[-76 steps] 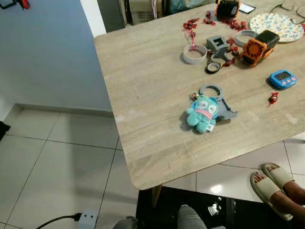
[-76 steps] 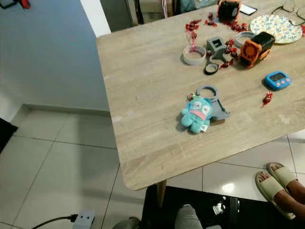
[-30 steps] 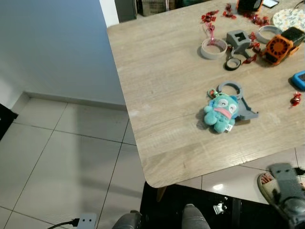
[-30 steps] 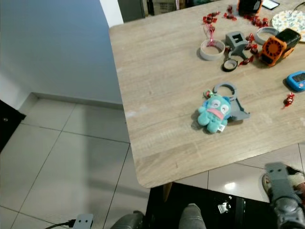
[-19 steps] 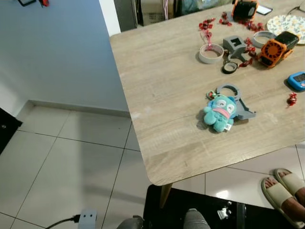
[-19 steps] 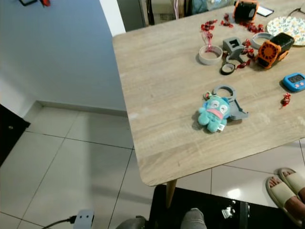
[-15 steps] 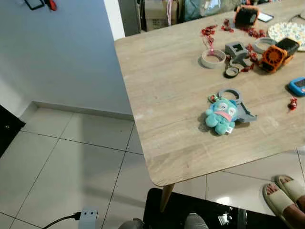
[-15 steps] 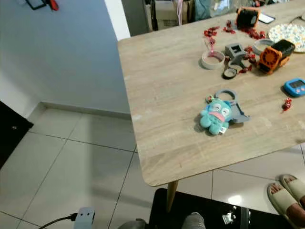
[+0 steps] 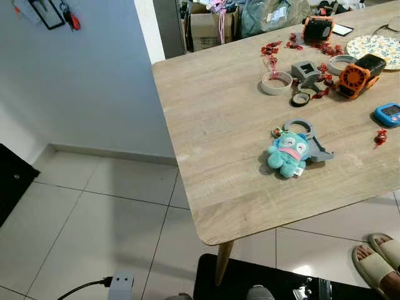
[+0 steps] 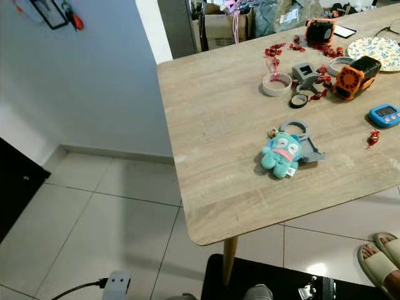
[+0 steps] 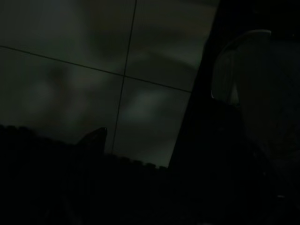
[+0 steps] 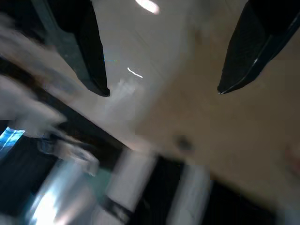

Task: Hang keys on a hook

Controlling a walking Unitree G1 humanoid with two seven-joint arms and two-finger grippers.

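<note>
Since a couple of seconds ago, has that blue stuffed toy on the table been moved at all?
No. The blue stuffed toy lies against the same grey ring piece, equally close to the table edge. Only the camera has shifted.

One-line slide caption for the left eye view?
Teal plush keychain on grey holder lies on wooden table; wall hook upper left.

Head views: sharp, evenly lit, soft shadow under my tabletop (image 9: 206, 125), faint glare on floor tiles (image 9: 300, 250). My left wrist view: nearly black, tile seams barely legible. My right wrist view: heavy motion blur, one bright glint.
</note>
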